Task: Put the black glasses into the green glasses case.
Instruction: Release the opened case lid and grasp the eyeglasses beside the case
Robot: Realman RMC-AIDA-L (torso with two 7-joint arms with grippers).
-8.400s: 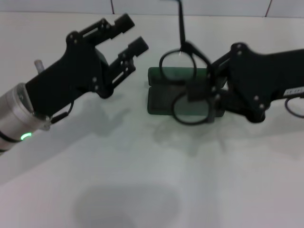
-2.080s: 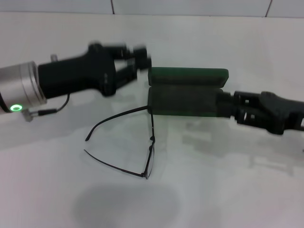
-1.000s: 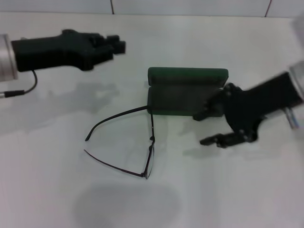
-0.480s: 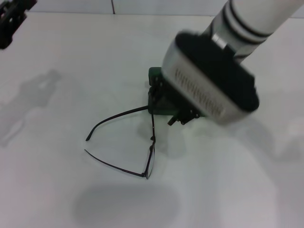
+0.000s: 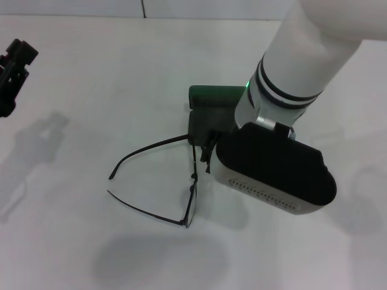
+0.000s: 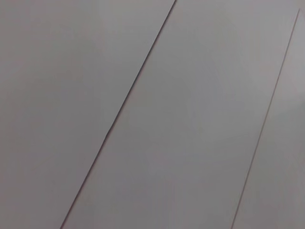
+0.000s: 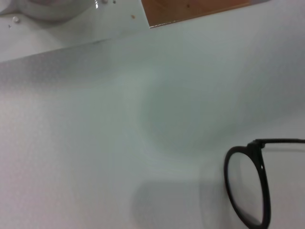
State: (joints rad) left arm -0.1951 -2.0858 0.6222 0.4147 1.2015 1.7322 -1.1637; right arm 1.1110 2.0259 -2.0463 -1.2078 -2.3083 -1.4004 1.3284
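The black glasses (image 5: pixel 192 192) rest on the white table just in front of the green glasses case (image 5: pixel 213 99), at its left end, with both thin temple arms stretched out to the left. My right arm reaches over the case and hides most of it. Only the case's left end shows. My right gripper (image 5: pixel 205 158) pokes out from under the wrist, close beside the glasses' far hinge. In the right wrist view one round lens of the black glasses (image 7: pixel 248 186) shows against the table. My left gripper (image 5: pixel 13 69) sits raised at the far left edge, away from everything.
The white table (image 5: pixel 91 241) spreads bare to the front and left of the glasses. A wall seam runs behind the table (image 5: pixel 144 8). The left wrist view holds only grey panels (image 6: pixel 152 114). The table's edge and brown floor (image 7: pixel 190 9) appear in the right wrist view.
The glasses, held over the case 8 s ago, lie on the table. In the last few seconds my right arm swung over the case toward them, and my left arm withdrew to the left edge.
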